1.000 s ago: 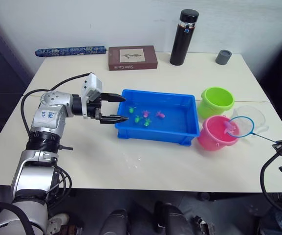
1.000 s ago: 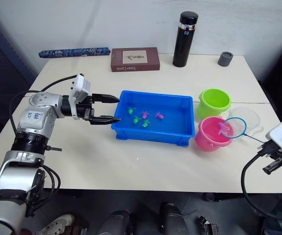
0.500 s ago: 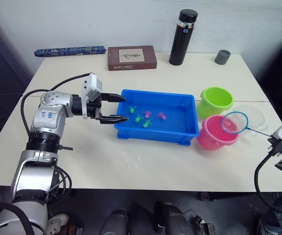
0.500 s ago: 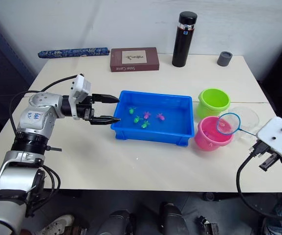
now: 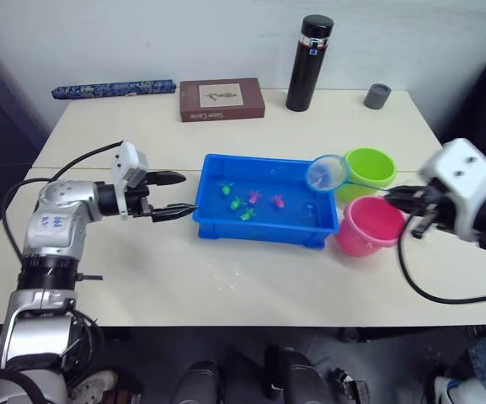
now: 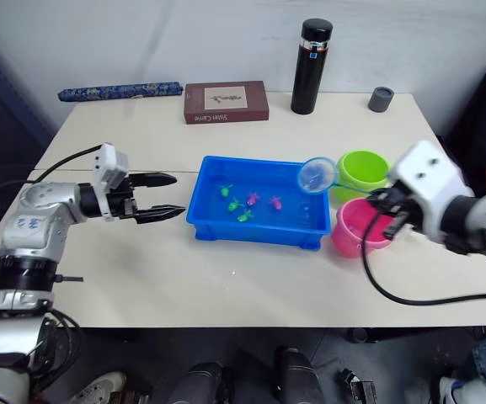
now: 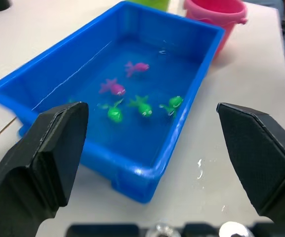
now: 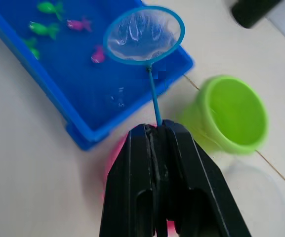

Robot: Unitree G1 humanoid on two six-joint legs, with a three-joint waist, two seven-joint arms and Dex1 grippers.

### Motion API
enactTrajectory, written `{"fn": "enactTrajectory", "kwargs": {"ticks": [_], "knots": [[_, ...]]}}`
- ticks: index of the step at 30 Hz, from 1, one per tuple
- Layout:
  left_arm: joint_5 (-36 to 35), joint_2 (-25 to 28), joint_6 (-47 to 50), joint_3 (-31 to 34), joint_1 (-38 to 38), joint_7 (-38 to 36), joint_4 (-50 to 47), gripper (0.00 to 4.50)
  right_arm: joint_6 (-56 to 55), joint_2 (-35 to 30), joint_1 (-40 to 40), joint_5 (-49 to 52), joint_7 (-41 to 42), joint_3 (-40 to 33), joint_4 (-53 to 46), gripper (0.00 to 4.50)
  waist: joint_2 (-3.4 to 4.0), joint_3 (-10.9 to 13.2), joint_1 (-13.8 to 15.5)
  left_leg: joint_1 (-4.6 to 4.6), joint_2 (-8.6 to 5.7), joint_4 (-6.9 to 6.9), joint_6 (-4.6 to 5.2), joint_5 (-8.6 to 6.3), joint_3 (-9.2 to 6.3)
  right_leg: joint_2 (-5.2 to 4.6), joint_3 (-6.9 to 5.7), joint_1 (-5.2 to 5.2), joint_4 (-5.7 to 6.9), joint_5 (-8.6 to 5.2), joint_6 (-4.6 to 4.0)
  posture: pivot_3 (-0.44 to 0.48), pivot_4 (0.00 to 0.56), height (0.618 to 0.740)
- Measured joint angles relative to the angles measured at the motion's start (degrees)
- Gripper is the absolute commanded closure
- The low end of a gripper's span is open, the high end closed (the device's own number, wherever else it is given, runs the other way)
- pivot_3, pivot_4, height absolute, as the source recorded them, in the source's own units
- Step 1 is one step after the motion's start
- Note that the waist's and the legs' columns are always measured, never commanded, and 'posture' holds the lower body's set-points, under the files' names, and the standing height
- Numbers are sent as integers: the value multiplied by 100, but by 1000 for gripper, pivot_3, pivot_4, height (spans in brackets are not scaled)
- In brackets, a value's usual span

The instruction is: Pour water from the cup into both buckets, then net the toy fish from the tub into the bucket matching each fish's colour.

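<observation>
the right gripper (image 8: 157, 129) pinches the thin handle of the small round light-blue hoop net (image 5: 326, 172), holding the hoop above the shallow bright blue plastic tub (image 5: 217, 229) at its end nearest the lime green plastic pail (image 5: 369, 168) and pink plastic pail (image 5: 367, 227). tiny pink and green toy fish (image 7: 142, 104) float in the tub. the left gripper (image 5: 173, 195) hangs open beside the tub's other end, near the table's (image 5: 226, 278) left edge.

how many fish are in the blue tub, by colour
pink fish: 2, one and another
green fish: 3, at and
total: 5, all lying in the tub; the net held by the right gripper carries none.
</observation>
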Motion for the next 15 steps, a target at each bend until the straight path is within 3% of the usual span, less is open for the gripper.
{"fn": "enactTrajectory", "kwargs": {"ticks": [7, 15], "knots": [[-290, 300, 509, 472, 811, 419, -1145, 17, -213, 39, -747, -530, 19, 1625, 798, 4500, 0, 0, 33, -4, -1, 0, 2, -1, 1, -4, 0, -3, -4, 0, 0, 0, 150, 740], [-480, 385, 749, 576, 1043, 676, -1618, 17, -552, 23, -1260, -1116, 93, 2261, 1138, 4500, 1, 0, 25, -4, -1, -1, 2, -1, 1, -4, 0, -3, -4, 0, -1, 0, 150, 740]]}}
